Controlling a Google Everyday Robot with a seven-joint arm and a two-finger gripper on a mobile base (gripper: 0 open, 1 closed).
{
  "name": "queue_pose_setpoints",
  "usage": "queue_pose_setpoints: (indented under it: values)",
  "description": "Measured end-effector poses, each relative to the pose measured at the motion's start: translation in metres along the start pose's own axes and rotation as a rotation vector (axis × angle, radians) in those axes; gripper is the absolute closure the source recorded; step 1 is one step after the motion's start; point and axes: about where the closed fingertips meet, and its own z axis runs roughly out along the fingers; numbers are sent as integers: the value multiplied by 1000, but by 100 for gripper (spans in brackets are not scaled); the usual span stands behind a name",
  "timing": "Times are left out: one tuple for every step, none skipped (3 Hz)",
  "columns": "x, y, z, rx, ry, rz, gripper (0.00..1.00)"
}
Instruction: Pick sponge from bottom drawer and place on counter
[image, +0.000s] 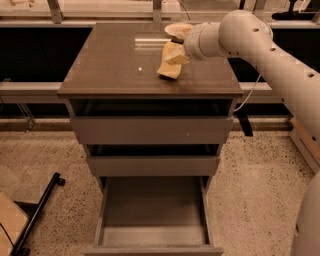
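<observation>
On the right rear of the table (110, 65), the gripper (176, 56) sits low, its jaws opening at the upper end of the sponge (168, 67). The sponge is tilted, its lower edge at the tabletop, right of a white dot (140, 69). A bowl (176, 30) stands just behind. Below, the bottom drawer (155, 212) stands open.

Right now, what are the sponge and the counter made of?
The sponge looks like soft foam: tan-yellow, matte, slightly bent. The counter seems hard laminate or coated board: grey-brown, glossy, mirroring light. The hand is at the sponge's top edge, over the counter.
</observation>
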Motion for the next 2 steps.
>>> queue_pose_setpoints:
  values:
    - [0, 2, 2, -3, -1, 0, 0]
    - [0, 2, 2, -3, -1, 0, 0]
